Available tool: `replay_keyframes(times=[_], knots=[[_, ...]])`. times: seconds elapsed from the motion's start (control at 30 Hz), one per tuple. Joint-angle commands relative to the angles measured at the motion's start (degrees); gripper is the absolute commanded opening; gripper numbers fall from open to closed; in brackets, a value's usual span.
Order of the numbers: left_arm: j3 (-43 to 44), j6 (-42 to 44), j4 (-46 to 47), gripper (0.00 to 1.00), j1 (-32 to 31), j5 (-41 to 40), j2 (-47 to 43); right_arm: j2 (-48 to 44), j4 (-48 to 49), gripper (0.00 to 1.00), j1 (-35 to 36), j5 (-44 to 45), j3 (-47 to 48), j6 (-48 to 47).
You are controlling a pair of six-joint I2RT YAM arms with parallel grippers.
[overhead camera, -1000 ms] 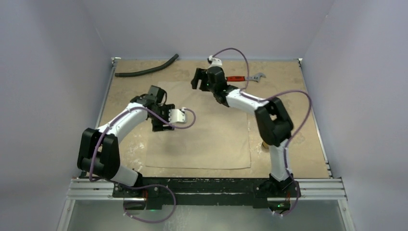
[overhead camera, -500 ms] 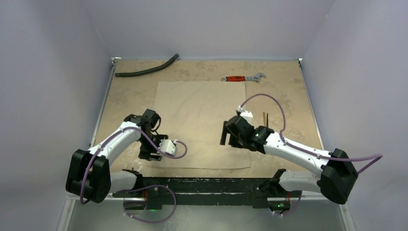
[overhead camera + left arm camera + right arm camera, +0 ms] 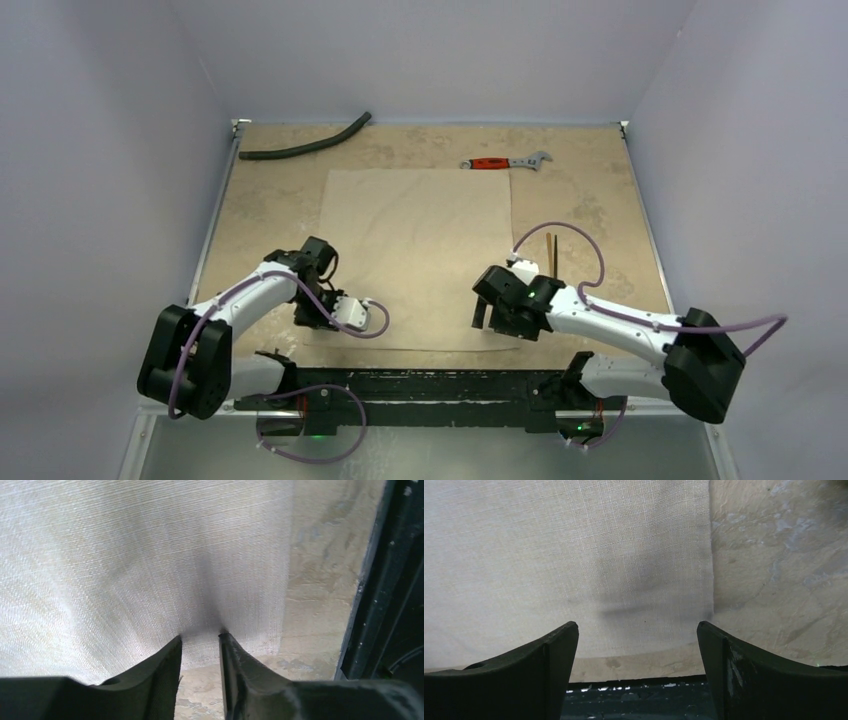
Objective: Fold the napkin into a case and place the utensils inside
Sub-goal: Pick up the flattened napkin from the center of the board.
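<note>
The beige napkin [image 3: 415, 255] lies spread flat in the middle of the table. My left gripper [image 3: 308, 322] is down at its near-left corner. In the left wrist view the left gripper [image 3: 200, 636] has its jaws narrowly apart, with the tips resting on the napkin [image 3: 150, 555] just inside the near edge and flat cloth between them. My right gripper [image 3: 497, 322] hovers over the near-right corner. The right gripper [image 3: 636, 627] is wide open above the napkin [image 3: 574, 555], holding nothing. Two thin utensils, one gold and one dark, show right of the cloth, partly hidden behind the right arm.
A red-handled wrench [image 3: 505, 162] lies past the napkin's far right corner. A curved black hose [image 3: 305, 148] lies at the far left. The black front rail [image 3: 430, 382] runs just on the near side of both grippers, seen as the rail [image 3: 380, 580] and the rail [image 3: 639, 695] in the wrist views.
Both grippers came back from farther up the cloth to its near corners. The left jaws narrowed and the right jaws stayed wide open.
</note>
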Motion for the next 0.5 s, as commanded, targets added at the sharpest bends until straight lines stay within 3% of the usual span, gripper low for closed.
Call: replay_keyframes(times=[0.0, 0.1, 0.2, 0.23, 0.37, 0.47], knots=[[-0.1, -4.2, 4.9, 0.26, 0.1, -0.8, 2.2, 4.9, 5.1, 0.90, 1.2, 0.7, -2.3, 2.3], [2.3, -5.4, 4.6, 0.17, 1.6, 0.1, 3.2, 4.7, 8.4, 0.81, 2.0, 1.4, -3.9, 2.7], [4.2, -5.7, 4.4, 0.07, 3.3, 1.0, 3.9, 2.9, 10.8, 0.67, 1.9, 2.5, -5.3, 2.7], [4.9, -5.9, 4.2, 0.01, 3.8, 1.3, 4.1, 2.6, 11.5, 0.59, 2.0, 2.6, -5.9, 2.7], [8.8, -6.8, 2.0, 0.00, 5.2, 2.8, 4.5, 2.7, 11.7, 0.20, 2.0, 4.0, -5.1, 3.0], [12.9, -7.3, -1.5, 0.00, 6.3, 4.5, 4.4, 3.0, 8.8, 0.00, 2.0, 7.7, 0.4, 1.5]])
